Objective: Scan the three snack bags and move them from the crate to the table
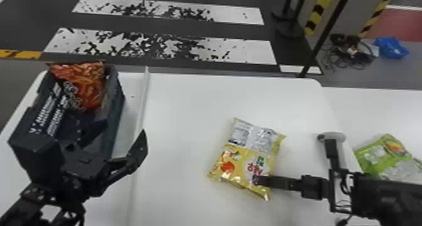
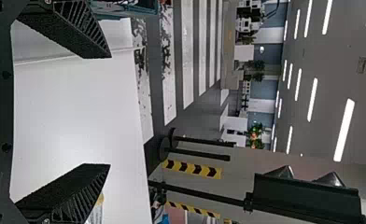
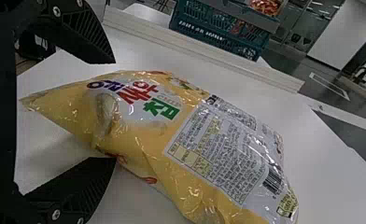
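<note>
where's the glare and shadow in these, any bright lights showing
Head view: small white glints along the near edge of the yellow bag; left wrist view: rows of bright ceiling lights and a pale sheen on the table; right wrist view: shine on the bag's creases, a soft grey shadow on the table beside it.

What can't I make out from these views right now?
- Yellow bag, left wrist view: mostly behind a finger of the left tool and cut off by the bottom edge.
- Near part of the crate's inside, head view: behind the left tool.
- Green bag, head view: near side behind the right arm, right end cut off.
</note>
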Robot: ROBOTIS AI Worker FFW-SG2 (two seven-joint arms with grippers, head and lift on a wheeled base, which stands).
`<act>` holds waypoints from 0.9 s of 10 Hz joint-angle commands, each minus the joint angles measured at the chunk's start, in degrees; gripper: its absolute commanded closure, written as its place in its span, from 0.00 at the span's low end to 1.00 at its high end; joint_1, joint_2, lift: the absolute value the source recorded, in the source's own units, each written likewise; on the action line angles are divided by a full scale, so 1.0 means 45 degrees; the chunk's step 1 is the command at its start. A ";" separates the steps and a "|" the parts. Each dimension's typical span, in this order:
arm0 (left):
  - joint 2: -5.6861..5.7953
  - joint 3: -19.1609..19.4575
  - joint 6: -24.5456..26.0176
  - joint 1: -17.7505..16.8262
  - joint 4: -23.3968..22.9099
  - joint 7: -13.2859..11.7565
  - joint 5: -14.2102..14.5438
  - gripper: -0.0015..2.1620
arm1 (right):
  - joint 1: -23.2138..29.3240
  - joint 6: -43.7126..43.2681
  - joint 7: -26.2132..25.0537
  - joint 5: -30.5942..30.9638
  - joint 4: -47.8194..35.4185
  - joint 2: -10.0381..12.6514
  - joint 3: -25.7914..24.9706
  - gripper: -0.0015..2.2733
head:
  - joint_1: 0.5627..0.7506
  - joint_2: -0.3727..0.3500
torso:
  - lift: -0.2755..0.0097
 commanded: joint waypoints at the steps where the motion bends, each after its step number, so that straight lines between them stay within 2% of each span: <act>1: 0.0000 0.0001 -0.0002 0.0016 0.0021 -0.0001 0.0000 0.01 | -0.0033 -0.0468 0.0152 0.0068 0.0231 0.0055 0.0061 0.39 | 0.70 0.43 | 0.75; 2: -0.0019 0.0001 -0.0041 0.0016 0.0041 -0.0001 0.0000 0.01 | -0.0033 -0.0585 0.0015 0.0204 0.0211 0.0055 0.0061 0.97 | 0.70 0.43 | 0.75; 3: -0.0019 -0.0019 -0.0041 0.0016 0.0080 -0.0001 0.0000 0.01 | -0.0014 -0.0976 -0.0024 0.0361 0.0192 0.0074 0.0042 0.99 | 0.70 0.43 | 0.75; 6: 0.0000 0.0118 -0.0198 0.0016 0.0217 -0.0001 0.0079 0.01 | 0.0318 -0.2343 -0.1567 0.0302 0.0192 0.0426 -0.0446 0.99 | 0.70 0.41 | 0.75; 8: 0.0020 0.0372 -0.0315 0.0055 0.0412 -0.0020 0.0215 0.01 | 0.0396 -0.1913 -0.1625 -0.0108 -0.0140 0.0524 -0.1052 0.99 | 0.70 0.40 | 0.75; 9: 0.0020 0.0430 -0.0354 0.0055 0.0451 -0.0020 0.0235 0.01 | 0.0768 -0.1171 -0.1489 -0.0479 -0.1136 0.0484 -0.1423 0.99 | 0.70 0.40 | 0.75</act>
